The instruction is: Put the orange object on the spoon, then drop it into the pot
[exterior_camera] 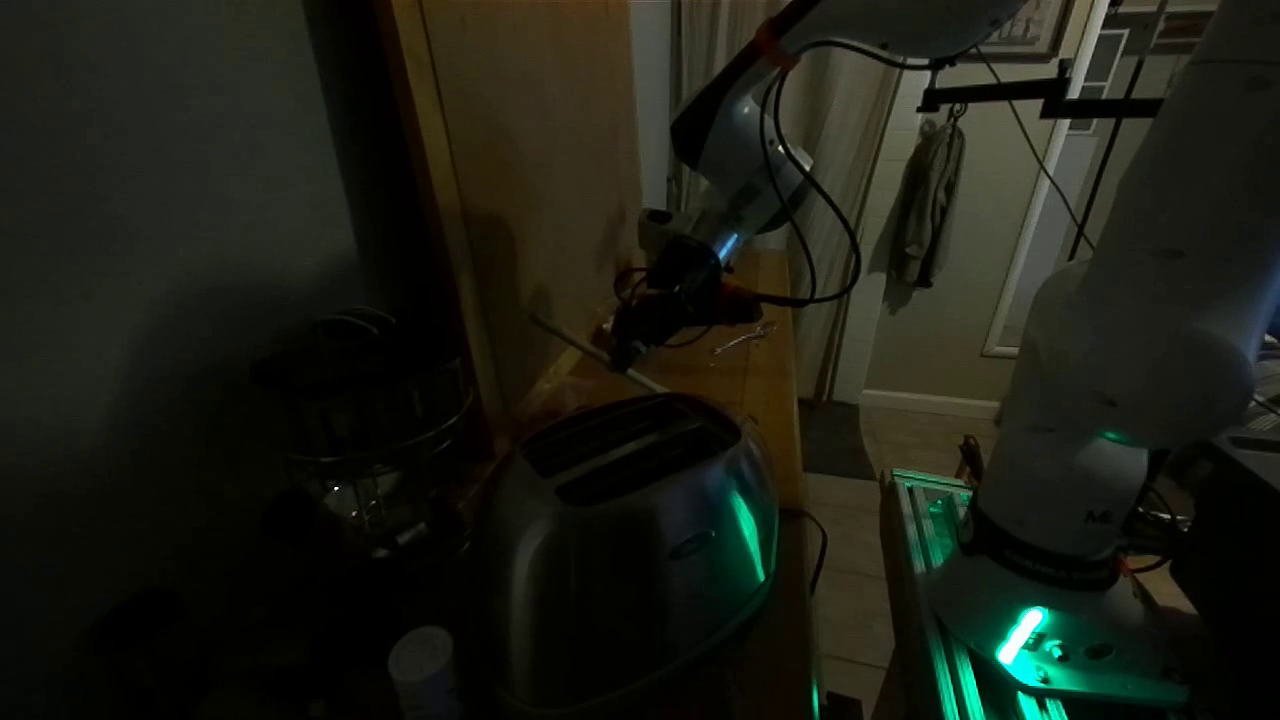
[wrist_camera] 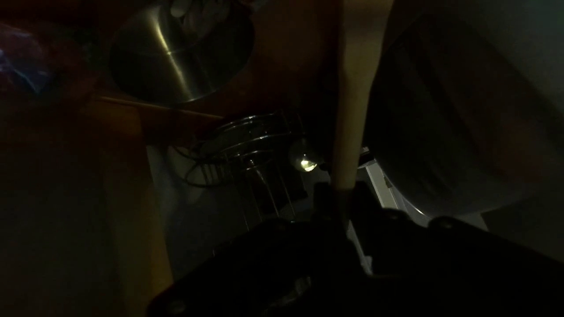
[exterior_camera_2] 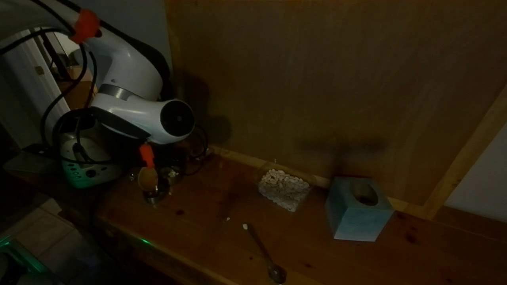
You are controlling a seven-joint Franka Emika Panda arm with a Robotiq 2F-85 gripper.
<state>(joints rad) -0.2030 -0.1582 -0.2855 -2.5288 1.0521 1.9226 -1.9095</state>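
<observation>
The black two-fingered claw (wrist_camera: pixel 343 198) is clenched: in the wrist view, leftward, a round steel pot (wrist_camera: pixel 180 66) holds pale pieces (wrist_camera: pixel 202 17); rightward, a pale wooden spoon (wrist_camera: pixel 361 66) is gripped by its handle (wrist_camera: pixel 350 127), presumably freeing the bowl (exterior_camera_2: pixel 148 181). The orange object can't be made out.

Toaster (exterior_camera: pixel 620 570) near in an exterior view; panel (exterior_camera_2: pixel 317 79) opposite in an exterior view. Both share the arm (exterior_camera_2: pixel 130 75) (wrist view: handle (wrist_camera: pixel 355 88) close).

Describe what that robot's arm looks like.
A whitish, rounded arm with a circular black cap, orange patches, looping black cables and a glowing green light strip at its base. The end effector looks black, too dim for finer detail.
</observation>
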